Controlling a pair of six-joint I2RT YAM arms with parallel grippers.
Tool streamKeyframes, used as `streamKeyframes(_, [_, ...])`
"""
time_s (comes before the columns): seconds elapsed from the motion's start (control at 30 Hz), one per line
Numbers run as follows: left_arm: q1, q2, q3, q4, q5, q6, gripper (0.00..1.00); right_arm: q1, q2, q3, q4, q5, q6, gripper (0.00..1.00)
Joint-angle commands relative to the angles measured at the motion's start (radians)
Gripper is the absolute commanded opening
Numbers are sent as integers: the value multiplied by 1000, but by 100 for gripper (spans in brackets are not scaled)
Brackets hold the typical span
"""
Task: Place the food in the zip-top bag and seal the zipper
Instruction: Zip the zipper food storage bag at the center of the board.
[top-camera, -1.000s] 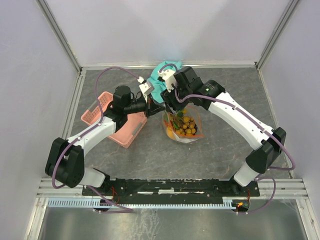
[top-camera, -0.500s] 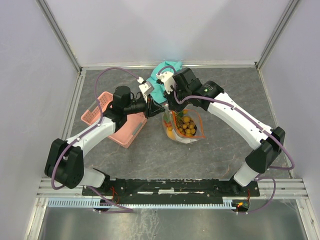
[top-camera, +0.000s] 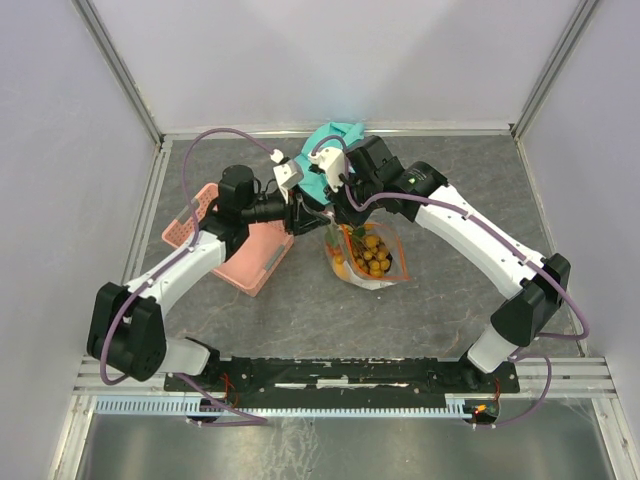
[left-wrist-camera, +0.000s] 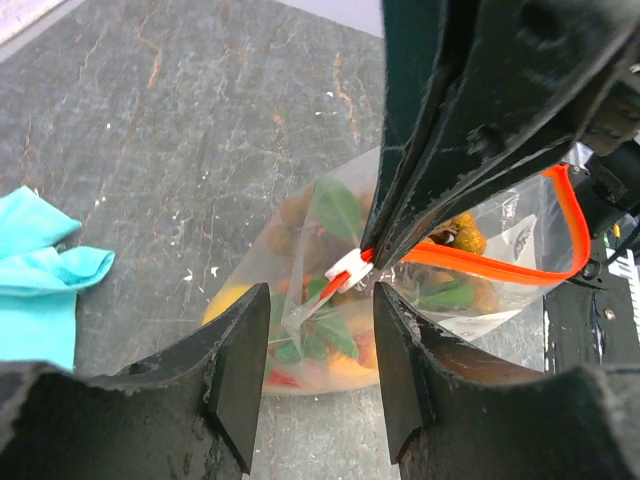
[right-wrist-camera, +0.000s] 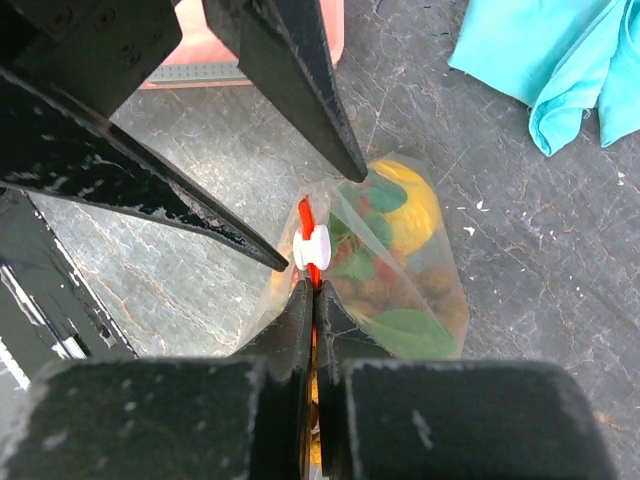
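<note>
The zip-top bag (top-camera: 368, 256) stands at the table's middle with the food (right-wrist-camera: 400, 262) inside: yellow and orange fruit, brown berries, green leaves. My right gripper (right-wrist-camera: 313, 290) is shut on the zipper (left-wrist-camera: 480, 262), the red-orange strip, just beside its white slider (right-wrist-camera: 312, 245). In the left wrist view its dark fingers (left-wrist-camera: 440, 130) come down from the upper right onto the strip. My left gripper (left-wrist-camera: 320, 295) is open, one finger on each side of the bag's corner near the slider (left-wrist-camera: 350, 268), touching nothing.
A pink basket (top-camera: 240, 245) lies left of the bag under the left arm. A teal cloth (top-camera: 330, 140) is bunched at the back, behind both grippers. Grey stone-patterned table (top-camera: 450, 300) stretches right and in front of the bag.
My left gripper has opened and let go of the bag's edge, barely moving from its place. My right gripper has shut on the zipper.
</note>
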Motion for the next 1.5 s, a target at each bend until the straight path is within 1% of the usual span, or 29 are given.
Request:
streamKeyframes(0.0, [20,16,73,2,128,99,52,2,-40,49,6,-36,-42,2])
streamKeyframes(0.2, [28,64,104,-18,250,114,50,2,-48,47,7,-39,-56,2])
streamKeyframes(0.37, [40,76,95,-58,263,193,50,2,-44,44,6,-48,-61,2])
streamKeyframes(0.5, [44,99,107,-54,288,217,50,2,-44,41,11,-55,-64,2])
streamKeyframes(0.67, [44,157,148,-55,340,187,36,1,-40,35,18,-57,-63,2])
streamKeyframes(0.8, [44,176,153,-55,359,182,32,1,-40,33,23,-57,-67,2])
streamKeyframes(1.0, [44,172,156,-61,366,181,6,0,-30,35,32,-45,-73,2])
streamKeyframes(1.03, [44,169,156,-67,363,183,3,1,-28,35,33,-44,-75,2])
streamKeyframes(1.07, [44,165,156,-73,362,183,3,0,-26,35,35,-44,-77,5])
streamKeyframes(1.1, [44,162,157,-80,358,181,3,0,-26,35,38,-45,-80,11])
streamKeyframes(1.2, [44,154,165,-115,342,183,3,0,-26,31,51,-48,-92,37])
streamKeyframes(1.23, [44,153,169,-126,339,186,3,0,-27,29,61,-49,-94,44])
streamKeyframes(1.27, [44,151,171,-138,336,188,3,0,-29,26,76,-52,-96,48])
streamKeyframes(1.33, [45,150,174,-147,332,188,3,0,-30,21,96,-62,-102,52])
streamKeyframes(1.47, [44,154,184,-153,325,166,3,0,-20,35,118,-79,-102,53])
